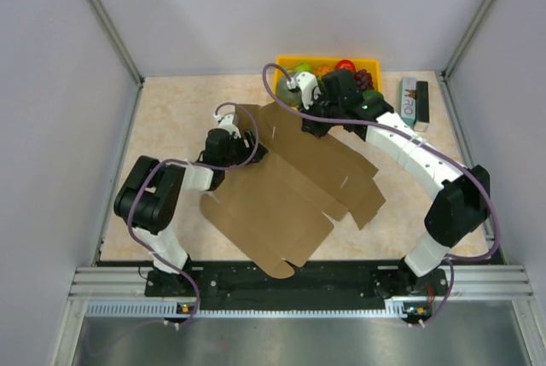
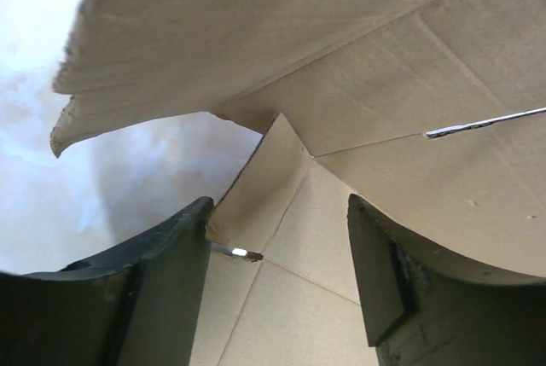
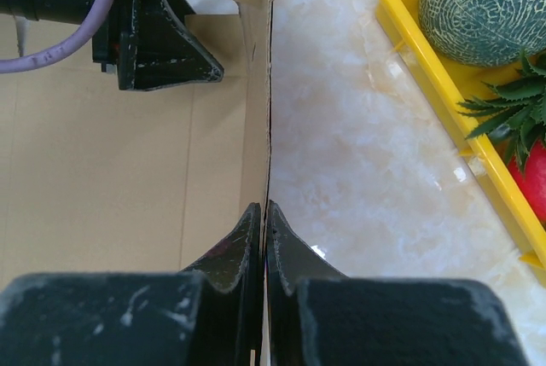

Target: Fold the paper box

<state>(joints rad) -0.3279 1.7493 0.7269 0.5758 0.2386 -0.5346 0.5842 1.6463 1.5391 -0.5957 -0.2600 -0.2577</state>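
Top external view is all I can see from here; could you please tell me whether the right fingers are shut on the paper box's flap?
Observer: Yes. The right wrist view shows the right fingers shut on the thin edge of a flap of the paper box, seen edge-on.
Operator: Thank you. Are the left fingers gripping it too?
Observer: No. In the left wrist view the left fingers are apart, with creased cardboard showing between them and a raised flap above.

There is one paper box [image 1: 281,195], one yellow tray [image 1: 363,61], one melon [image 3: 486,3] and two small cartons [image 1: 414,100].
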